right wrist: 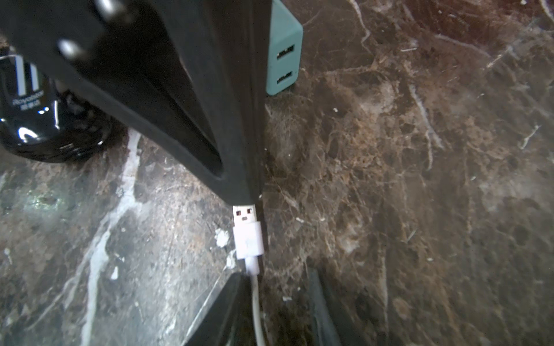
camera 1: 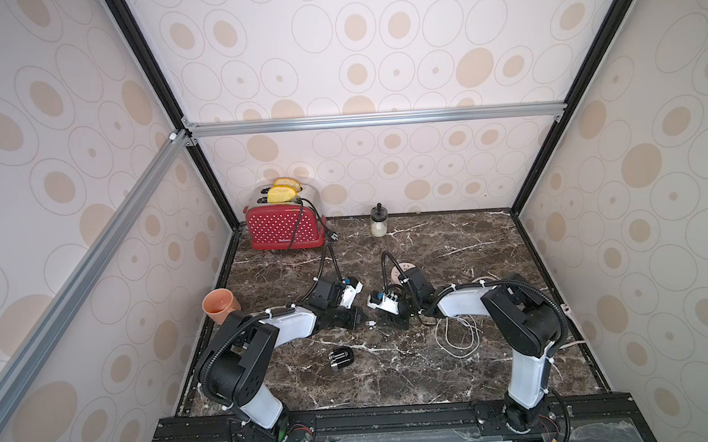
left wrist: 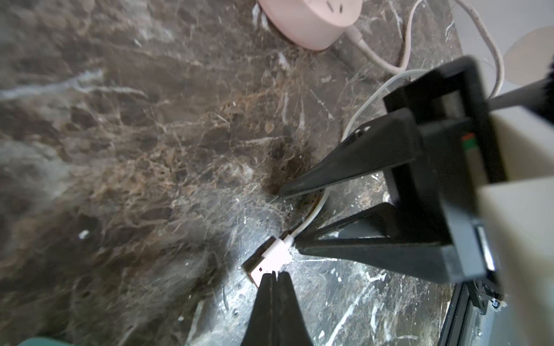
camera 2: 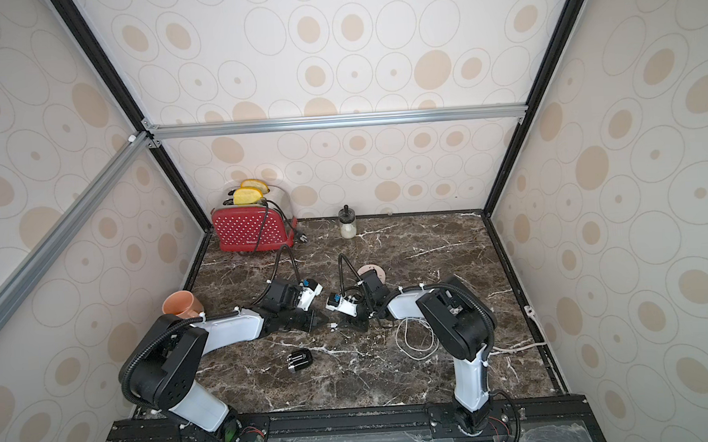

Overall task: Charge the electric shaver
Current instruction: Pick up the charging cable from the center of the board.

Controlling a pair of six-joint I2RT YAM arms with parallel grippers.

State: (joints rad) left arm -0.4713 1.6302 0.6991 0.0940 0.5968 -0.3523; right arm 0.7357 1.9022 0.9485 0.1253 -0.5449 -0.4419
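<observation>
Top views high, looking down; wrist views close, sharing USB plug (left wrist: 266,259) (right wrist: 247,232)

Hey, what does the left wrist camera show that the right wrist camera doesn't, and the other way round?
Only the left wrist view: the round pink socket disc. Only the right wrist view: the glossy black electric shaver and the two USB ports on the teal cube-shaped plug adapter. Both: the white USB plug lying on the brown marble tabletop, with the shut jaws of the left gripper at its metal tip.
</observation>
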